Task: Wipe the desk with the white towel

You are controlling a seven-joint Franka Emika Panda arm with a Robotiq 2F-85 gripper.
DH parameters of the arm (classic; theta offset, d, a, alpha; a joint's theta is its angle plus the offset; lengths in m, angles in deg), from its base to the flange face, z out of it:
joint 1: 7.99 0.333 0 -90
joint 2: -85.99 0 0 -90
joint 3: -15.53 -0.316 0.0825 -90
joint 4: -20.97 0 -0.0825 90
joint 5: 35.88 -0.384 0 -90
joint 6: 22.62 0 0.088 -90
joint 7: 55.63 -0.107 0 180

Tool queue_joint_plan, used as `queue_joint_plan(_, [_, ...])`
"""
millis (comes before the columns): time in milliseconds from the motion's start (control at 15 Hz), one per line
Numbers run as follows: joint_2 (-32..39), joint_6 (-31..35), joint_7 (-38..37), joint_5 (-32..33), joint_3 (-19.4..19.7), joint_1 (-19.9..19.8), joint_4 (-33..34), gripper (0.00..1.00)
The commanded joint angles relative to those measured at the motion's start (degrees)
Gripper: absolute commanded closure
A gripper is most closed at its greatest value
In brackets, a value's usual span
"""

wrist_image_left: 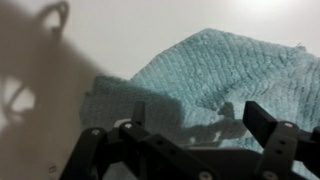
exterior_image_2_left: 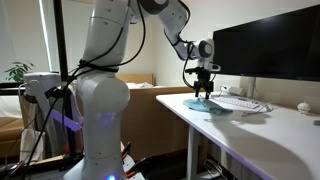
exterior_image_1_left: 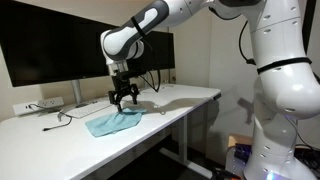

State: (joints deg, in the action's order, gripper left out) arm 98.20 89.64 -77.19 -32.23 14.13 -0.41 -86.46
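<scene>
Wrist view shows the towel [wrist_image_left: 205, 65] as a soft, waffle-textured cloth, pale teal rather than white, lying rumpled with a raised fold running across it and one flap spread flat toward the near edge. It looks light and limp, so I judge it will bunch and drag instead of sliding as one piece. It has nothing stiff to grip, and a pinch on a single thin edge would likely let the rest trail. The raised fold near the middle seems the best hold, since it offers several layers to squeeze, and pressing down there would keep the cloth flat under the wipe.

The tool [wrist_image_left: 197, 118] hangs over the cloth with its two fingers spread apart and nothing between them. Whether the tips touch the fabric I cannot tell.

In both exterior views the towel [exterior_image_1_left: 112, 122] lies on the white tabletop [exterior_image_1_left: 45, 140] near its front edge, in front of the dark monitors [exterior_image_1_left: 60, 45].
</scene>
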Motion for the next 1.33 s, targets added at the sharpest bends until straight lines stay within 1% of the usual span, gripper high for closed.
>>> queue_joint_plan(0, [-0.1,1.4,2.8,0.1,1.3,-2.6,-1.9,0.00])
queue_joint_plan(267, [0.5,0.7,4.3,-0.4,2.0,-4.0,-1.7,0.00])
queue_joint_plan(533, [0.9,-0.8,5.6,-0.5,2.1,-4.2,-1.4,0.00])
queue_joint_plan(600, [2.9,0.1,6.1,-0.8,2.0,-4.3,-0.9,0.00])
queue_joint_plan(733, [3.9,0.5,6.0,-0.3,1.9,-4.0,-1.5,0.00])
queue_joint_plan(1133, [8.0,-1.5,7.1,-0.1,1.9,-3.9,-0.8,0.00])
queue_joint_plan(1200, [8.2,-1.9,7.7,-0.5,1.8,-4.0,-0.6,0.25])
queue_joint_plan(1267, [8.3,-2.4,8.1,-0.4,1.8,-4.0,-0.4,0.26])
